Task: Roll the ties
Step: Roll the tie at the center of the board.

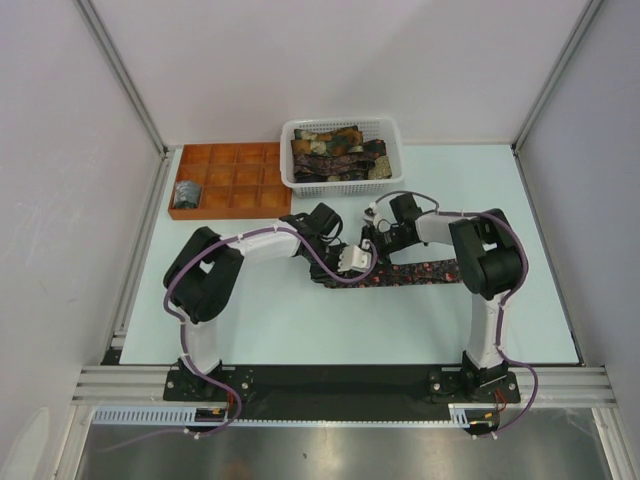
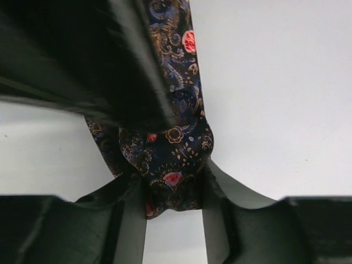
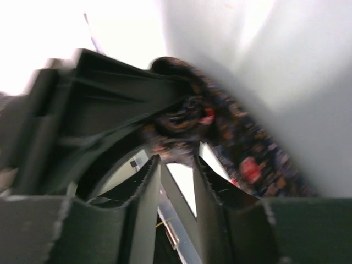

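top external view shows a dark tie (image 1: 420, 271) lying flat on the pale table (image 1: 300, 330), its long axis running left to right, one end stretching away to the right of both pincers and passing under the right arm's elbow, the other end bunched up where the two pincers meet near the table's middle. left gripper (image 1: 357, 258) reaches in from the left, its arm folded at the elbow and the forearm stretched rightward and low, the wrist bent down over the tie's left end. in the left wrist view its fingers (image 2: 129, 220) sit either side of a rolled or folded lump of the tie, dark blue-black with gold paisley and pink-red marks; the fabric fills the gap between them and touches both, so this pincer is grasping the tie. right gripper (image 1: 378, 240) comes in from the right, upper arm raised, forearm pointing left, just beyond and beside the left one. the right wrist view is blurred: its fingers (image 3: 146, 187) stand a little apart with the bundle just ahead of the tips, and i cannot tell whether it grips anything. well beyond both pincers stand a white mesh basket (image 1: 340, 182) with more ties (image 1: 340, 152) inside, and to its left an orange compartment tray (image 1: 230, 182).
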### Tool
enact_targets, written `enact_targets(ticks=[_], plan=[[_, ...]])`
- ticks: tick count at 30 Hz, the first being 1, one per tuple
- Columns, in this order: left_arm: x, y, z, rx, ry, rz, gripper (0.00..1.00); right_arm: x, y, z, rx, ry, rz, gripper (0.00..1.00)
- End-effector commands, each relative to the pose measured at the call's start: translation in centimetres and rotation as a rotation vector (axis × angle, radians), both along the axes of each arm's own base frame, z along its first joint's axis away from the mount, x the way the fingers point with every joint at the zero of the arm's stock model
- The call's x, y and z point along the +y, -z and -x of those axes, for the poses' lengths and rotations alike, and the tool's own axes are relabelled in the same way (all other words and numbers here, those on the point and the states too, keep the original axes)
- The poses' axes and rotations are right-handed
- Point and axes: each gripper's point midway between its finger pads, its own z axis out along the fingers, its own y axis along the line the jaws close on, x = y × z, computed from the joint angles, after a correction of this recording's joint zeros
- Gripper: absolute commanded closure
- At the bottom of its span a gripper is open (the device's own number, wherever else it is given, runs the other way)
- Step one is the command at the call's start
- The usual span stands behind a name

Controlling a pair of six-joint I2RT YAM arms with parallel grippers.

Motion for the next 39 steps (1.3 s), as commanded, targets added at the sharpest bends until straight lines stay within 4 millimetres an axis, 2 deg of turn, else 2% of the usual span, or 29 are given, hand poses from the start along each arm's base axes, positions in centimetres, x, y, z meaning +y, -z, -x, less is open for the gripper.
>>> enact_targets(ticks=[1, 7, 11, 13, 16, 19, 20, 23, 28, 30, 34, 39], plan=[[0.7, -0.7, 1.2, 0.002, 0.049, -0.001, 0.62, -0.3, -4.7, -2.0, -0.111, 0.006, -0.086, 0.64], [0.7, -0.7, 1.2, 0.002, 0.05, 0.003, 0.67, -0.8, -2.3, -4.5, -0.152, 0.042, 0.036, 0.6], [0.5, -1.4, 1.2, -0.005, 0.044, 0.034, 0.67, -0.5, -0.6, -6.2, -0.215, 0.048, 0.117, 0.59], [0.4, -1.6, 1.3, -0.002, 0.039, 0.049, 0.67, -0.3, 0.8, -6.1, -0.211, 0.028, 0.156, 0.6], [0.1, -2.5, 1.0, -0.016, 0.035, 0.086, 0.69, 0.3, 1.6, -5.8, -0.211, -0.005, 0.188, 0.61], [-0.2, -3.5, 0.4, -0.035, 0.006, 0.133, 0.71, 0.7, 2.1, -4.8, -0.211, -0.053, 0.202, 0.67], [-0.2, -3.6, 0.2, -0.038, -0.006, 0.144, 0.72, 0.8, 2.1, -4.4, -0.223, -0.079, 0.199, 0.75], [-0.3, -4.1, -0.6, -0.055, -0.048, 0.171, 0.73, 0.5, 2.0, -3.4, -0.208, -0.118, 0.203, 0.87], [-0.3, -4.2, -1.0, -0.072, -0.069, 0.176, 0.74, -0.1, 1.7, -2.3, -0.231, -0.17, 0.201, 0.97], [-0.3, -3.8, -1.2, -0.07, -0.058, 0.159, 0.74, 0.0, 1.5, -2.5, -0.232, -0.169, 0.193, 0.96], [0.4, -2.3, -0.1, -0.041, -0.003, 0.076, 0.73, 0.1, 0.1, -3.2, -0.233, -0.136, 0.152, 0.86], [1.2, -0.7, 0.5, -0.011, 0.014, 0.0, 0.72, -0.6, -2.9, -3.6, -0.221, -0.049, 0.057, 0.66]])
